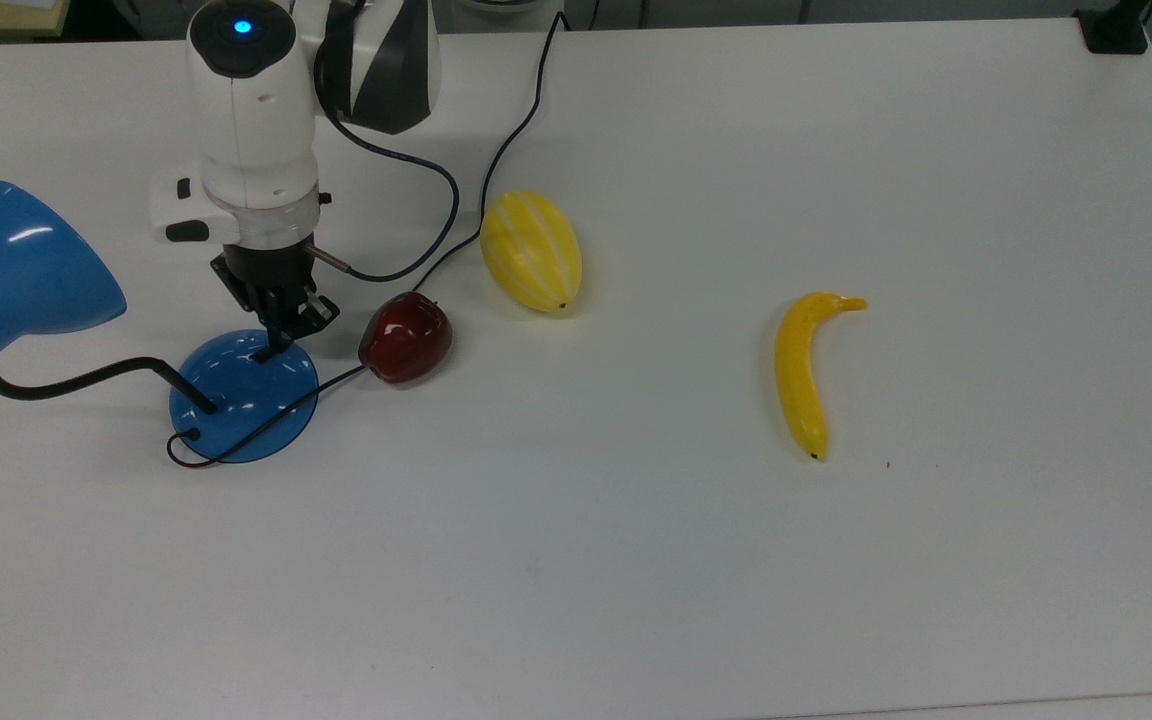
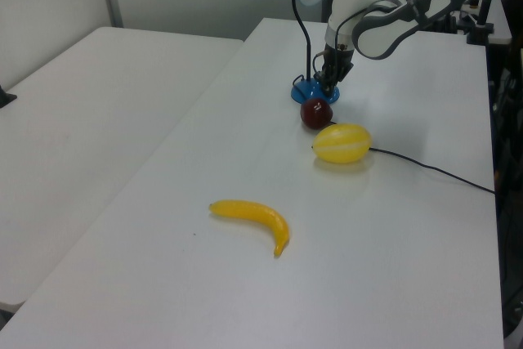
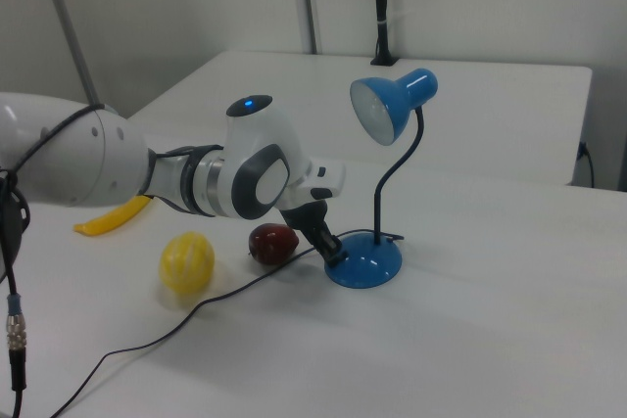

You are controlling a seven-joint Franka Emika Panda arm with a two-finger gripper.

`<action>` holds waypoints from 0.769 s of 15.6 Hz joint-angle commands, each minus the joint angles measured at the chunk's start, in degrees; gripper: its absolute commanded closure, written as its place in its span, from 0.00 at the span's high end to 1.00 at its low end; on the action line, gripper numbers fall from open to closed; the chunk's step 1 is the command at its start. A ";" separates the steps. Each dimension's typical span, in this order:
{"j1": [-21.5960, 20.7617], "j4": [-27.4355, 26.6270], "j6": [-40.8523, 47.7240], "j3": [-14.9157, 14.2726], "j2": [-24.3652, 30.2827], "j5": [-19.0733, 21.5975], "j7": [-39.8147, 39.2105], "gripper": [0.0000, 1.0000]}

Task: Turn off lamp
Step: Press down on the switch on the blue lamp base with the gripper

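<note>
At the top view's left edge of the white tabletop (image 1: 836, 150), the lamp (image 1: 236, 395) is being seen standing on its round blue base, its black neck bending away toward the top view's left, where the blue cone shade is being carried. The shade's inside is being shown pale and unlit in the right view (image 3: 377, 115). The pincer (image 1: 274, 340) is being held pointing down at the far rim of the base, its dark fingers drawn close together with nothing gripped between them; whether the tips are being pressed on the base cannot be told. In the right view the pincer (image 3: 336, 253) is being seen at the right view's left edge of the base. A dark red apple (image 1: 405, 337) is being seen just beside the base, with the lamp's black cord (image 1: 511, 135) running past it toward the far edge. A yellow melon (image 1: 531, 250) is lying near the apple, and a banana (image 1: 804, 370) is lying well apart toward the top view's right.
</note>
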State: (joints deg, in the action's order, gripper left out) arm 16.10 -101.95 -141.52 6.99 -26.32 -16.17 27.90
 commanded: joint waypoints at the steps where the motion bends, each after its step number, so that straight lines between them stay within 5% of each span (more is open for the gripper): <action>1: -0.45 -3.08 -0.34 -0.66 -1.54 -1.06 1.80 0.00; 9: -0.27 -1.59 7.11 -0.31 5.57 -0.09 0.76 0.00; 12: -0.63 -0.97 14.41 0.13 9.17 2.09 -4.77 0.09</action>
State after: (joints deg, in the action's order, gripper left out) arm 16.20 -101.71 -134.34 7.04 -23.00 -16.15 27.57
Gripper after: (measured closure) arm 0.974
